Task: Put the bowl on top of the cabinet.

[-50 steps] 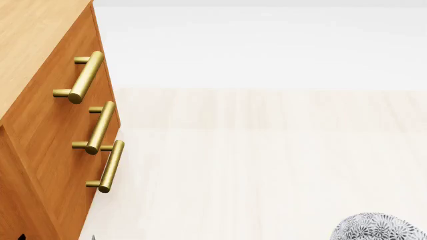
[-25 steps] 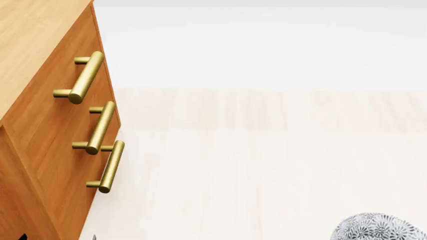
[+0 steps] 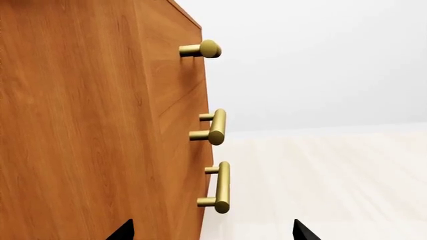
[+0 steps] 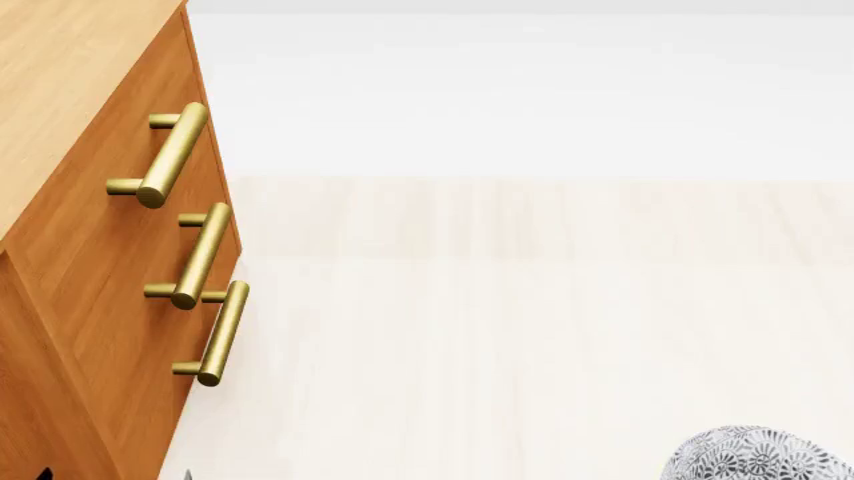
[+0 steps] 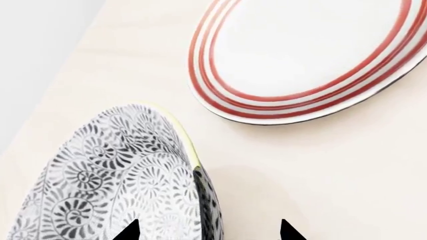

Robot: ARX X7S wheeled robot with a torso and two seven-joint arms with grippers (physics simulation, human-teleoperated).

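The bowl [image 4: 754,455], white with dense grey floral pattern, shows at the head view's bottom right edge, far right of the cabinet [image 4: 94,250]. In the right wrist view the bowl [image 5: 113,175] fills the lower part. Its pale rim runs between the tips of my right gripper [image 5: 207,232], which is open: one fingertip is over the patterned wall, the other over the bare surface. My left gripper [image 3: 212,232] is open and holds nothing, close to the cabinet [image 3: 80,125] at its front corner. Only the tips of my left gripper show in the head view, at the bottom left edge.
A flat white plate with red rings [image 5: 307,55] lies just beyond the bowl on the pale wooden surface [image 5: 320,170]. Three brass bar handles [image 4: 200,255] stick out from the cabinet's drawer fronts. Its lighter wood top [image 4: 54,70] is at the upper left.
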